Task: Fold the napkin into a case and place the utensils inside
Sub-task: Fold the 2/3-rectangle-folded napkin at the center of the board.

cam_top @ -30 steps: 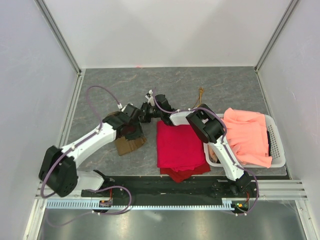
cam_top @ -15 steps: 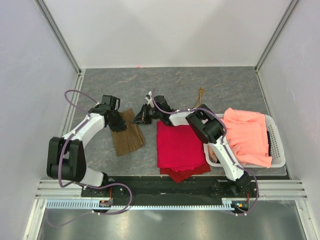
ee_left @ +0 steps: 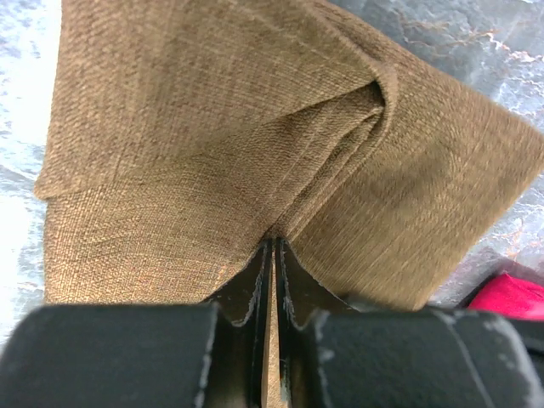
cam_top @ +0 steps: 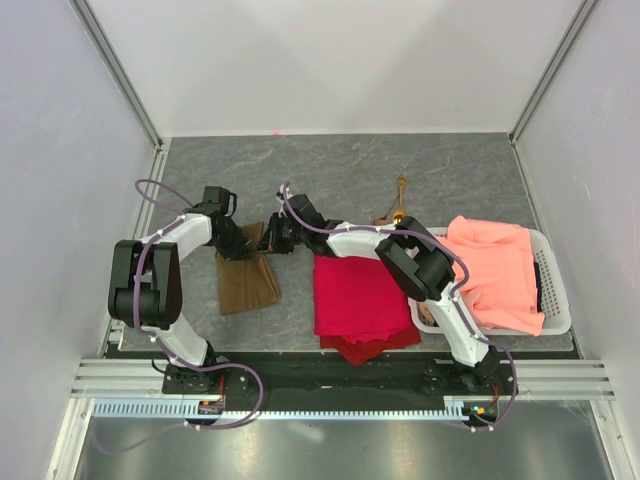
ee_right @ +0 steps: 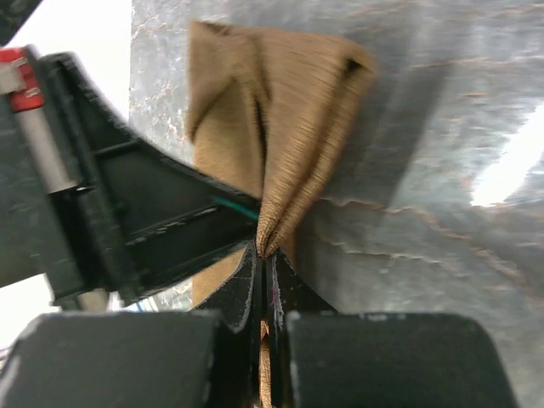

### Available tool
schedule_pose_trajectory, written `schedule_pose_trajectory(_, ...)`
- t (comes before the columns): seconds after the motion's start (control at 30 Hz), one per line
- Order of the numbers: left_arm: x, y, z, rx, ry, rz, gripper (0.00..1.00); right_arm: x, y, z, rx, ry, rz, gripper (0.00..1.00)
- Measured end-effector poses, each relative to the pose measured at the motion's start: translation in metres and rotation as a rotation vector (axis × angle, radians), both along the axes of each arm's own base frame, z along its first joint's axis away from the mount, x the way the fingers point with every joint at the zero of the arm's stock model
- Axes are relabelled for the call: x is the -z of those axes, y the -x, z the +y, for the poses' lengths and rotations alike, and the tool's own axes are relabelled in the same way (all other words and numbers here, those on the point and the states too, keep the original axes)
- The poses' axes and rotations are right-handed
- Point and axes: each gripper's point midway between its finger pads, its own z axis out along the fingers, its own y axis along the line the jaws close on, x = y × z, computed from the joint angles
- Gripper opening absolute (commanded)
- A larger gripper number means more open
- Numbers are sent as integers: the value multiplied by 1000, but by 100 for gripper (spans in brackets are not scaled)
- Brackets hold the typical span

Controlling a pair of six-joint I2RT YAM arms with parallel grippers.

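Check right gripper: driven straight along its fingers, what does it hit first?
The napkin that the right gripper pinches, bunched straight ahead. Beyond it looks like bare table. The left gripper sits close to one side, probably off the line, though depth is unclear.

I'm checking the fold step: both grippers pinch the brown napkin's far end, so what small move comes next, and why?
Probably raise both pinched corners slightly together and carry them toward the near end. The left gripper and right gripper are each shut on the napkin, which lies mostly flat, and the utensils lie apart.
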Motion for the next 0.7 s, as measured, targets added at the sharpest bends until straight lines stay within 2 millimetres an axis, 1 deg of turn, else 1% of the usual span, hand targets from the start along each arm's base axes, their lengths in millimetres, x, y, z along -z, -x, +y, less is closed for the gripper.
schedule_pose_trajectory(0.1, 0, -1, -1, 6, 2, -4, 9, -5, 2, 4, 6, 20, -23, 0)
schedule_pose_trajectory(0.27, -2, -1, 2, 7, 3, -11, 9, 0, 0, 2, 31, 61, -26, 0)
schedule_pose_trajectory(0.47, -8, -4, 19, -25, 2, -20, 9, 7, -4, -4, 56, 104, -36, 0)
schedule_pose_trajectory(0.57, -13, -9, 24, -31, -1, -35, 9, 9, -4, -5, 57, 119, -49, 0)
schedule_pose_trajectory(0.7, -15, -19, 23, -29, 10, -53, 9, 9, -4, -6, 49, 133, -62, 0)
